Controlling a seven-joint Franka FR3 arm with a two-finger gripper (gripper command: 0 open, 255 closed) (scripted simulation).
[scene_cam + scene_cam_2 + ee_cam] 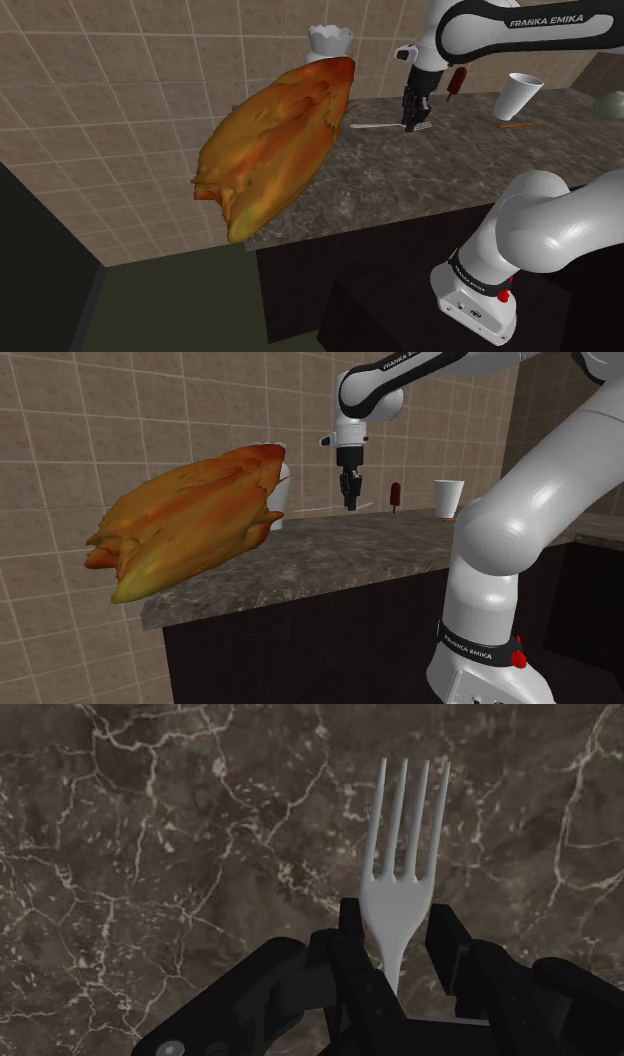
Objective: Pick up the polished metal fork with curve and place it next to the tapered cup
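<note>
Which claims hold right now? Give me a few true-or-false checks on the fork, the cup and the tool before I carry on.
1. The pale fork lies on the dark marbled counter. True.
2. The fork has three tines. False: the wrist view shows four.
3. The tool is down at the fork, near its neck. True.
4. The white cup lies tipped on its side. False: it stands upright, wider at the top.
5. The fork lies right beside the cup. False: it lies well apart, towards the shoulder view's left.
6. The big orange-brown lump sits between the tool and the cup. False: it is on the far side of the tool from the cup.
</note>
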